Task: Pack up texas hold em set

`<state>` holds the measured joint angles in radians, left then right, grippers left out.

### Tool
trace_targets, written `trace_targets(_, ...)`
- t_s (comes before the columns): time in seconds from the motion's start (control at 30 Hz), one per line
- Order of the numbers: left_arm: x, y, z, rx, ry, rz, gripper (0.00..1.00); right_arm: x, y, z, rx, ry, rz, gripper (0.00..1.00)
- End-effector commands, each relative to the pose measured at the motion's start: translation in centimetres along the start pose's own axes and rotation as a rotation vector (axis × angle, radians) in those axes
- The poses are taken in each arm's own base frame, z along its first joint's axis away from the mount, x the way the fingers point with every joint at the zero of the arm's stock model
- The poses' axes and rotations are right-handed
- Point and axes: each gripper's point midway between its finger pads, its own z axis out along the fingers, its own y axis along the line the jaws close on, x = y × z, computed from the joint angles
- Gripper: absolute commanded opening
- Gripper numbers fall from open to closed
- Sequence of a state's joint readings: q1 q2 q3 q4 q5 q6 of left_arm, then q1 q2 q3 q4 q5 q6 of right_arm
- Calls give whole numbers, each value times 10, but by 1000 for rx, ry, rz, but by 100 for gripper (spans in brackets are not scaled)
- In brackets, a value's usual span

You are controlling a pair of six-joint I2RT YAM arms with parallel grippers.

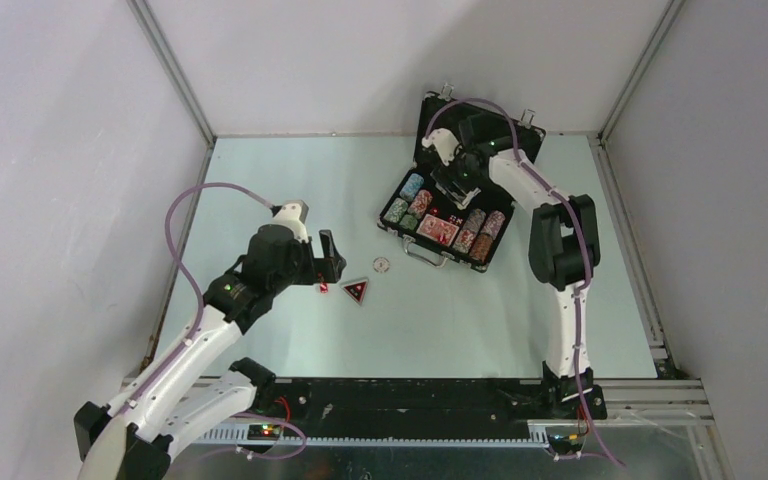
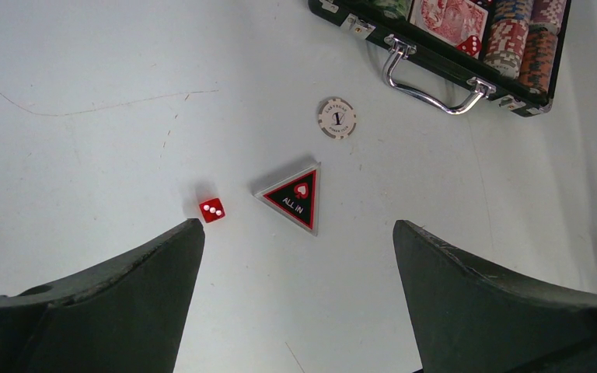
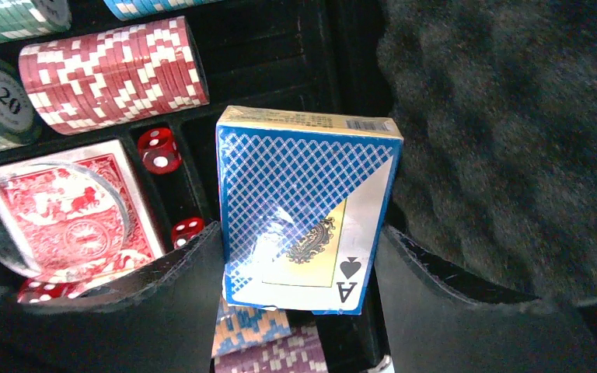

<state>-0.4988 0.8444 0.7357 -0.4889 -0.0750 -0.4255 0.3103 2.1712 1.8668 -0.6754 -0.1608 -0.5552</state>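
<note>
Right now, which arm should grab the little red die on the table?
Left. The left fingers hover open by the red die; the right fingers hold the blue deck over the case.

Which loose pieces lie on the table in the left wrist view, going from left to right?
die → triangle → white chip

- Table (image 1: 260,180): pale green matte top. A thin curved scratch (image 2: 101,105) runs across it.
- Back wall (image 1: 400,60): plain white, rising from the table's far edge.
- Side walls: left (image 1: 50,180) and right (image 1: 730,200), white, flanking the table.
- Aluminium struts: left (image 1: 173,75) and right (image 1: 640,65), slanting up from the table's far corners.
- Black rail (image 1: 410,395): along the table's near edge.
- Slotted grey strip (image 1: 410,432): just beyond that rail, off the table.
</note>
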Motion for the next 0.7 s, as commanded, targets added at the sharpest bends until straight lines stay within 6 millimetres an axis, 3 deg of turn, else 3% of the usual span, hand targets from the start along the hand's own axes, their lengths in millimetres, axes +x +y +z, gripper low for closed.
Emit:
trace_targets(0.0,-22,-9,-6,30,-60,13,98,-17,-8,11,16,-77,-108,33)
trace_targets(0.4,-18,-11,-6,43,-49,-2,98,24,17,34,-77,28,-277,33)
trace_targets(0.67,-17,-12,-5,50,-45,-2,98,34,24,36,-121,63,-336,36)
